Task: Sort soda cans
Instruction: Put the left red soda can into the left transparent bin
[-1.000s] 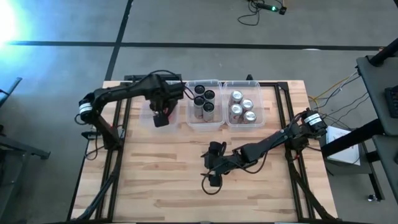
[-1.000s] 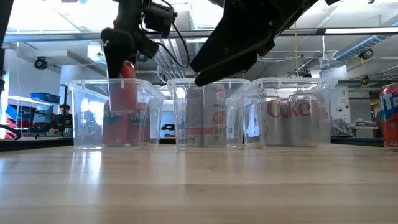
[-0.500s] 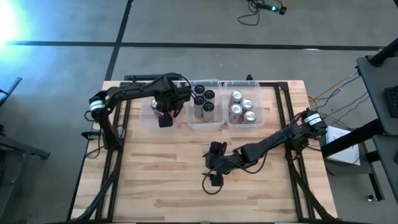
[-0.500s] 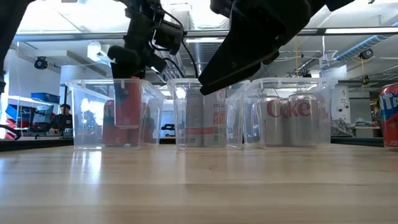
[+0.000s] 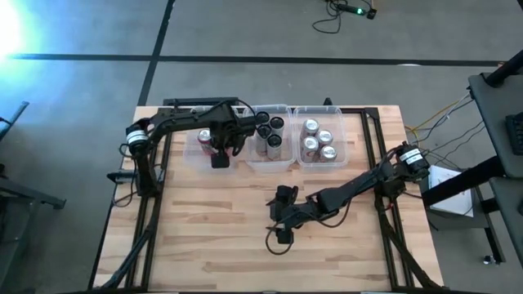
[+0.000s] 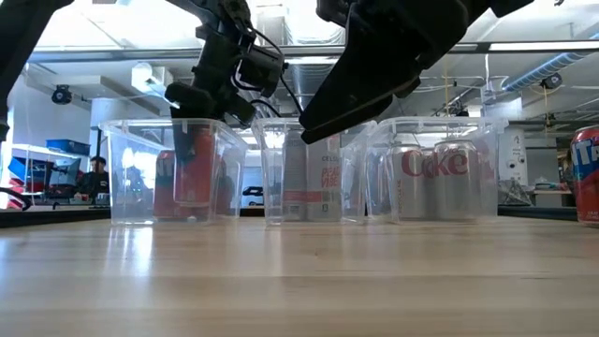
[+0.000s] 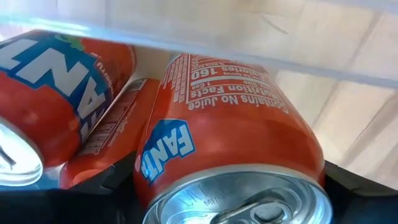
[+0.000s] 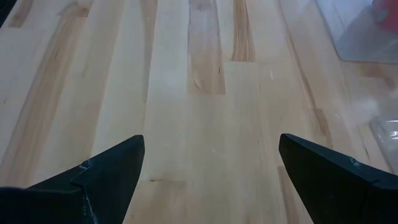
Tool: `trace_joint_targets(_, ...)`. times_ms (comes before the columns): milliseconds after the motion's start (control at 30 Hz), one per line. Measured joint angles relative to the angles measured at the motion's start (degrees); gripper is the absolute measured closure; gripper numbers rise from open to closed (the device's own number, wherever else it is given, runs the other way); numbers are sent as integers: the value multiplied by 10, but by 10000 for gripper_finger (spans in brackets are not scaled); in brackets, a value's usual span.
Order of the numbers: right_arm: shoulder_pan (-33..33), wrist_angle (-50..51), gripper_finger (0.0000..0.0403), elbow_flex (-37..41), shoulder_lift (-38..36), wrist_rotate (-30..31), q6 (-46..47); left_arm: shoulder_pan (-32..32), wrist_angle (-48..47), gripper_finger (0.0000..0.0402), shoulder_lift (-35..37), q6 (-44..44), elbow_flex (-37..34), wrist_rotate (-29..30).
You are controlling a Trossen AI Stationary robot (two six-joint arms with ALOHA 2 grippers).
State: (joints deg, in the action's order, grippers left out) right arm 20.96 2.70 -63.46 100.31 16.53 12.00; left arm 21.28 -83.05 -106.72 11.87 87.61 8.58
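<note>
My left gripper (image 5: 219,152) is shut on an orange-red soda can (image 7: 230,143) and reaches down into the clear left bin (image 5: 198,153). In the low view the can (image 6: 192,168) stands upright inside that bin (image 6: 126,173), beside two more orange-red cans (image 7: 56,93). Whether its base touches the bin floor does not show. The middle bin (image 5: 282,160) holds black and silver cans (image 5: 265,135). The right bin (image 5: 347,155) holds silver-grey cans (image 5: 319,139). My right gripper (image 5: 280,219) hovers open over bare table (image 8: 211,93), well in front of the bins. My left gripper pinches the orange-red can between its two fingers (image 7: 102,186), one on each side of the upper wall (image 7: 155,177) just under the silver top. The fingers come from above, pointing down. The can hangs upright in the hold, inside the left bin.
The three clear bins stand in a row along the table's far side. One more red can (image 6: 588,173) shows at the right border of the low view. My right arm (image 5: 351,189) slants across the table's right half. Bare wood (image 5: 204,237) lies in front of the bins.
My left gripper has gone down into the left bin, shifting slightly toward the table's right, still shut on the orange-red can. The can has dropped from above the rim to deep inside the bin, next to the other orange-red cans.
</note>
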Motion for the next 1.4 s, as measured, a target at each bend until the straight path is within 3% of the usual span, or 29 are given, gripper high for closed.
trace_joint_targets(833, 0, 0, 35, 3, 0, 0, 0, 7, 2, 118, 2, 7, 0, -18)
trace_joint_targets(1400, 0, 0, 35, 8, 0, 0, 0, 8, -5, 85, 6, -2, -1, -30)
